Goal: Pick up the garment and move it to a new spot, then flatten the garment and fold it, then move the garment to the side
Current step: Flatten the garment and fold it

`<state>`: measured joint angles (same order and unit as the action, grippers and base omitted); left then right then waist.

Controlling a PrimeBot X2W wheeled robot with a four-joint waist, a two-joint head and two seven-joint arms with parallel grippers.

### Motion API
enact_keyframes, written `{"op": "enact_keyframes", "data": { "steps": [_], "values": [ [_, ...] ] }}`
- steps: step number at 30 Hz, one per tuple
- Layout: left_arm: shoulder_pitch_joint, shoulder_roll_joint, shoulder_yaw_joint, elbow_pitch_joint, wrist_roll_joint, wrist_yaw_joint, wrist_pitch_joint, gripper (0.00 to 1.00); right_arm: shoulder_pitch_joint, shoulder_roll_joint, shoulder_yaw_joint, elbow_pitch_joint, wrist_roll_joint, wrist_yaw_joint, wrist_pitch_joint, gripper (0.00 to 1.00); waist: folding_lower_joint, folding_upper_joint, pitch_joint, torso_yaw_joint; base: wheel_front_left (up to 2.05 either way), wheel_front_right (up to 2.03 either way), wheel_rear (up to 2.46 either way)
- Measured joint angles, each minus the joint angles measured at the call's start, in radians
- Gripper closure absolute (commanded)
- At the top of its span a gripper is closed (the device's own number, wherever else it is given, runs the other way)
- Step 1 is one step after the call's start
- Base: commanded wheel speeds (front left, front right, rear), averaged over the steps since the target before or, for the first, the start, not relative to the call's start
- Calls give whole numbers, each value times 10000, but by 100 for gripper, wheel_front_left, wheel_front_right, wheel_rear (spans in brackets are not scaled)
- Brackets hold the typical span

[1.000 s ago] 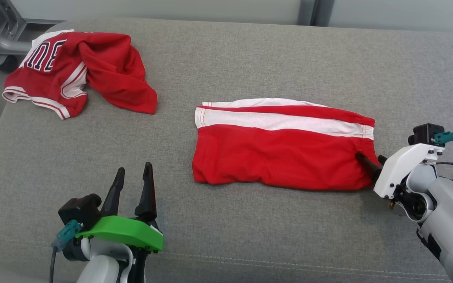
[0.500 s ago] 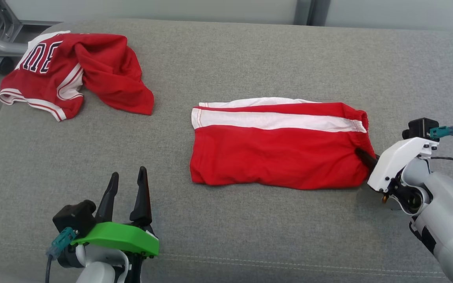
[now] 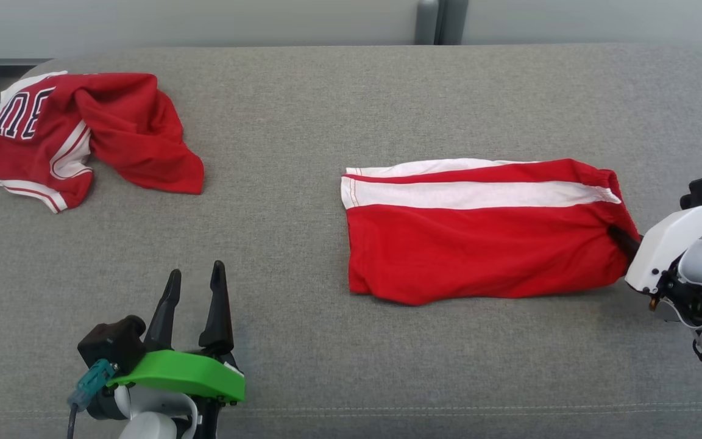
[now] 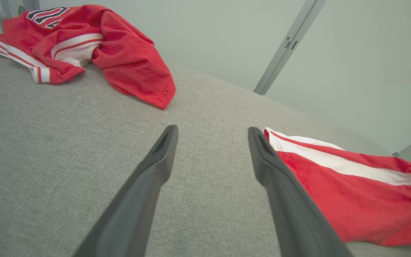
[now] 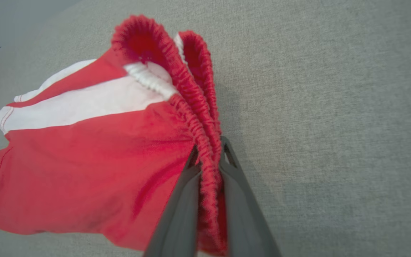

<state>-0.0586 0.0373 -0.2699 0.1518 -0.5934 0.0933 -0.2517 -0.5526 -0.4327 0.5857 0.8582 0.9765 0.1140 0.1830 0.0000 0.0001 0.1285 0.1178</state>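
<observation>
Folded red shorts point(image 3: 485, 235) with a white side stripe lie on the grey cushion, right of centre. My right gripper point(image 3: 616, 233) is shut on their elastic waistband at the right end; in the right wrist view the waistband point(image 5: 205, 157) is pinched between the two fingers point(image 5: 209, 153), and its upper part arches up off the cushion. My left gripper point(image 3: 194, 277) stands open at the lower left, empty, well left of the shorts point(image 4: 351, 192). Its fingers point(image 4: 162, 153) hover well above bare fabric.
A crumpled red jersey point(image 3: 77, 134) with white trim and dark lettering lies at the far left; it also shows in the left wrist view point(image 4: 84, 43). The grey cushion point(image 3: 302, 341) runs wide between the two garments. A pale wall with a metal post point(image 3: 430, 21) stands behind.
The head camera has turned, shifting the picture. The shorts, held at the waistband, have been dragged right, away from the jersey. The left gripper stays put and open.
</observation>
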Motion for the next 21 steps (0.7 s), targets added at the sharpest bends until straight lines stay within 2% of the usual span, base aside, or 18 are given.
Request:
{"op": "enact_keyframes", "data": {
  "steps": [8,15,21],
  "values": [
    [8,6,-192,-42,77,8,0,0,-25,-313,-366,13,316,4,33,100,0,0,-27,-247,0,0,0],
    [21,10,-339,-35,73,8,0,0,-24,683,-495,-717,1356,90,514,100,0,0,-112,-233,0,0,0],
    [22,23,-571,-29,-6,10,0,0,-101,936,38,-1806,1356,90,926,100,0,0,-224,-125,0,0,0]
  ]
}}
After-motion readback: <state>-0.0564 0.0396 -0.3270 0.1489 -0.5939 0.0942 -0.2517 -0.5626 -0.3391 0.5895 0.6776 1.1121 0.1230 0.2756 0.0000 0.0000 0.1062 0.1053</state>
